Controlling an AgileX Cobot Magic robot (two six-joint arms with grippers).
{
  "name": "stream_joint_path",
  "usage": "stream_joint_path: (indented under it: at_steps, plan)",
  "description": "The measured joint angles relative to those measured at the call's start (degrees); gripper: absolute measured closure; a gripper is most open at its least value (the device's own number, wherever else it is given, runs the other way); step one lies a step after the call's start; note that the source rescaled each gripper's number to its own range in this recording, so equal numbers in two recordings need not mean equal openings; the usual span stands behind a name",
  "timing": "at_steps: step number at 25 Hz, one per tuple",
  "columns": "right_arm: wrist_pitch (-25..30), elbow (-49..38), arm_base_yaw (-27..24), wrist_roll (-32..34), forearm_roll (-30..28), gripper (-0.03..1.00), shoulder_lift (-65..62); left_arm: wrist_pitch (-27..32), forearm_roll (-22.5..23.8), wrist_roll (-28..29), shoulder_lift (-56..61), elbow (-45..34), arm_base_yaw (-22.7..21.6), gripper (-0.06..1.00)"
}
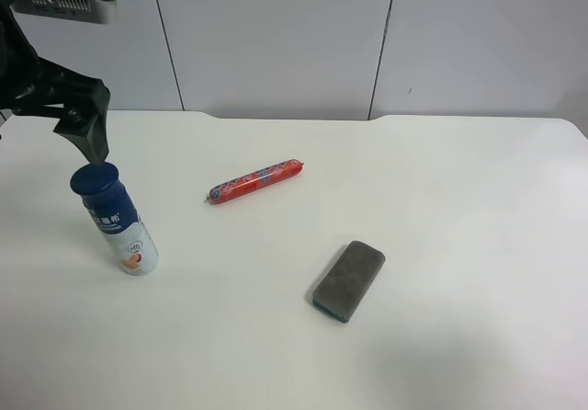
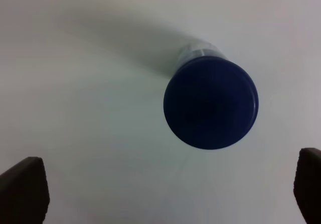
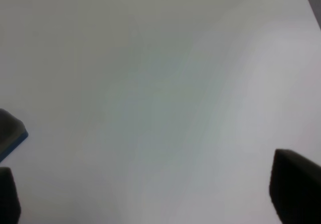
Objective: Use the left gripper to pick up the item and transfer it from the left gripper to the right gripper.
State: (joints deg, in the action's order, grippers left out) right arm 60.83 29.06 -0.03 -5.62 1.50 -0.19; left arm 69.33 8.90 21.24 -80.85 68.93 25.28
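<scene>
The item, a white bottle (image 1: 118, 222) with a dark-blue cap and a blue-and-white label, stands upright on the white table at the exterior high view's left. The all-black left gripper (image 1: 88, 142) hangs just above and behind its cap. In the left wrist view the blue cap (image 2: 210, 103) is seen from above, and the left gripper (image 2: 165, 184) is open, its dark fingertips (image 2: 22, 186) wide apart and touching nothing. The right gripper (image 3: 150, 186) is open and empty over bare table. It is out of the exterior high view.
A red sausage stick (image 1: 254, 181) lies mid-table. A grey eraser block (image 1: 349, 279) lies nearer the front; its edge (image 3: 11, 132) shows beside one right fingertip. The white table (image 1: 459, 208) ends at a grey wall behind.
</scene>
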Motion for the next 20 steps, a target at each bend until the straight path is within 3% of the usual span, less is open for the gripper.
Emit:
stream_joint_path:
  at_steps: [20]
  plan:
    - [0.0, 0.0, 0.0, 0.0, 0.0, -0.03, 0.0, -1.33, -2.62, -0.89, -9.31, 0.06, 0.09, -0.06]
